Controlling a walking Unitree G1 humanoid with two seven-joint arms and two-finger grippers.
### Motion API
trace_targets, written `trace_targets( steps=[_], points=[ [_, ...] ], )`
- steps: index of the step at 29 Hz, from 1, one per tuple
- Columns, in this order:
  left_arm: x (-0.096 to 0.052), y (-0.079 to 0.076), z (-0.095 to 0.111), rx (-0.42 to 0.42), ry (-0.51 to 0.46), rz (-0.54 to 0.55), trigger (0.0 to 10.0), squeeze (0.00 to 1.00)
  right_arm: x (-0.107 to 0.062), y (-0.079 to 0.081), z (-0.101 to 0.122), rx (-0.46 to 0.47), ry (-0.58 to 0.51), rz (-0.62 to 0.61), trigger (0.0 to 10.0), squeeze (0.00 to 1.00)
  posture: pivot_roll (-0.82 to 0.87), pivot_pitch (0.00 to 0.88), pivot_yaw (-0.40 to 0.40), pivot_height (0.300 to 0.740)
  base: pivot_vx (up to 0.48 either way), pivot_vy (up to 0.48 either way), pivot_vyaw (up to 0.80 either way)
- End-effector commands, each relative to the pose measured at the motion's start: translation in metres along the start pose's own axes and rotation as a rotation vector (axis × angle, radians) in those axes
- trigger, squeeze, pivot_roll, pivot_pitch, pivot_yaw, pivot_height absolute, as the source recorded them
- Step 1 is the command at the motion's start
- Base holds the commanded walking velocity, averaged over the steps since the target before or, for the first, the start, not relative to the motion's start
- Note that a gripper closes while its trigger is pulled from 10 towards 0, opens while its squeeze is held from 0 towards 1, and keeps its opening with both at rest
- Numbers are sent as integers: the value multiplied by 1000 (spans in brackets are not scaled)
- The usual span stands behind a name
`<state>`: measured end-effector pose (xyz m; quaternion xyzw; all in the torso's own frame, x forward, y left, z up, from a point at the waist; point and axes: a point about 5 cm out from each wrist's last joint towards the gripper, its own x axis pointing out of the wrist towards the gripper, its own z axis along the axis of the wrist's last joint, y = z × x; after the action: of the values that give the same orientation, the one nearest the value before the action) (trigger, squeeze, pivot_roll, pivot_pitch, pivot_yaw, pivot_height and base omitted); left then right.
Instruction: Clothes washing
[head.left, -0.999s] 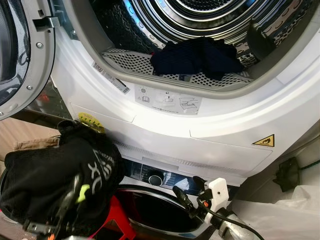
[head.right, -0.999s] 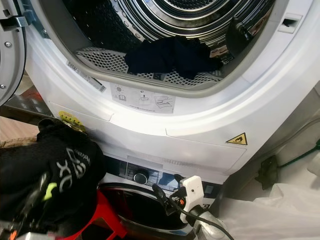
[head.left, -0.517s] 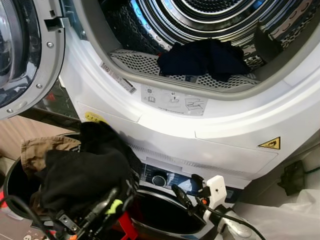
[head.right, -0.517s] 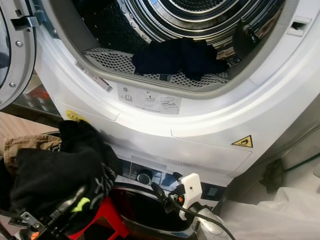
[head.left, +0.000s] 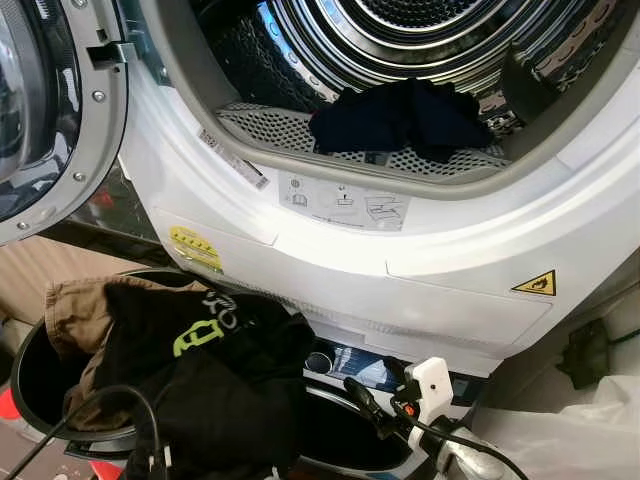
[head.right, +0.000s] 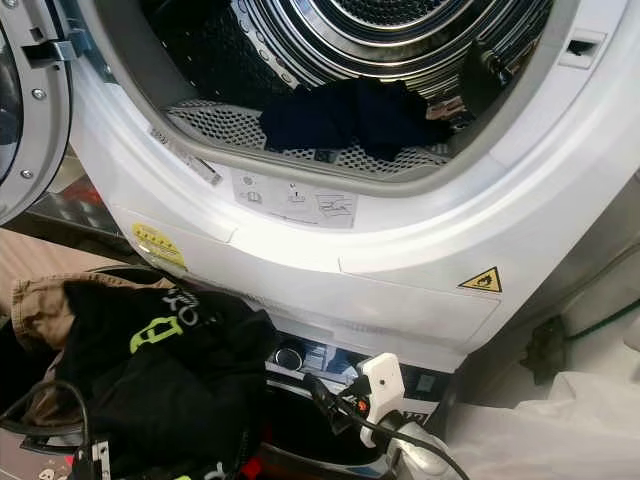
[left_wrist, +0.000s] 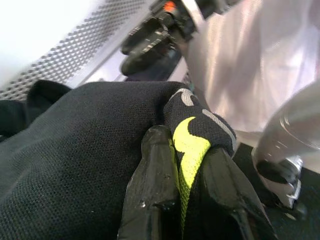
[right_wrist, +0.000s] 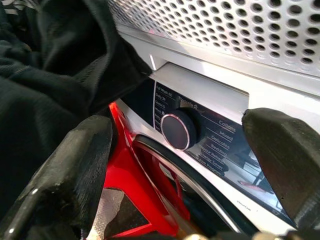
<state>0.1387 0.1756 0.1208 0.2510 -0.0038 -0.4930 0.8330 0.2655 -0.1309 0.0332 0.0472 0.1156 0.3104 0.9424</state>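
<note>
Dropped lower since a second ago: black shirt (head.left: 215, 390) no longer bunched up against the yellow sticker (head.left: 195, 247), now draped over the rim of the dark laundry basket (head.left: 30, 385) with its green logo facing up. Brown garment (head.left: 72, 305) lying beside it at the basket's left edge. Left gripper (left_wrist: 187, 200) pressed together on a fold of that black shirt, green print pinched between the fingers (left_wrist: 155, 180). Right gripper (right_wrist: 175, 165) spread wide, close in front of the lower machine's dial (right_wrist: 176, 131), touching nothing; red edge (right_wrist: 125, 165) just below the dial. Above, upper drum (head.left: 420, 40) open, door (head.left: 45, 110) swung out to the left, opening wide and unobstructed. Dark garment (head.left: 400, 115) resting on the perforated lip (head.left: 270, 128) just inside the opening. White plastic sheet (head.left: 560, 440) bunched at lower right, near the right arm.
</note>
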Motion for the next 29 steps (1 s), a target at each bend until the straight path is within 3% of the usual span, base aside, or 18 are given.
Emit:
trace_targets(
  steps=[1,4,11,14,17,22,24,27,29],
  points=[
    [0,6,2,-25,5,-6,0,0,0,0,0,-3,-6,0,10000,0,95,109,-9,740,0,0,0],
    [3,13,1,-102,-4,52,0,0,0,-1,0,-4,-7,2,10000,0,92,107,-10,740,0,0,0],
    [8,26,5,-79,-66,252,0,0,1,-3,2,-11,-11,-5,10000,0,97,103,-15,740,0,0,0],
    [12,18,4,-149,-36,147,0,0,2,-4,4,-14,-14,-3,10000,0,98,99,-21,740,0,0,0],
    [12,18,4,-174,-41,138,0,0,2,-4,4,-15,-15,-1,10000,0,96,95,-20,740,0,0,0],
    [9,35,9,-93,-61,206,0,0,2,-6,5,-18,-17,-2,10000,0,104,89,-23,740,0,0,0],
    [9,51,15,-63,-95,293,0,0,2,-6,5,-19,-15,-1,10000,0,105,88,-23,740,0,0,0],
    [10,59,21,-29,-111,315,0,0,2,-6,5,-19,-16,1,10000,0,106,88,-22,740,0,0,0],
    [7,78,31,23,-151,445,0,0,3,-6,5,-17,-18,1,10000,0,108,86,-23,740,0,0,0]
  ],
)
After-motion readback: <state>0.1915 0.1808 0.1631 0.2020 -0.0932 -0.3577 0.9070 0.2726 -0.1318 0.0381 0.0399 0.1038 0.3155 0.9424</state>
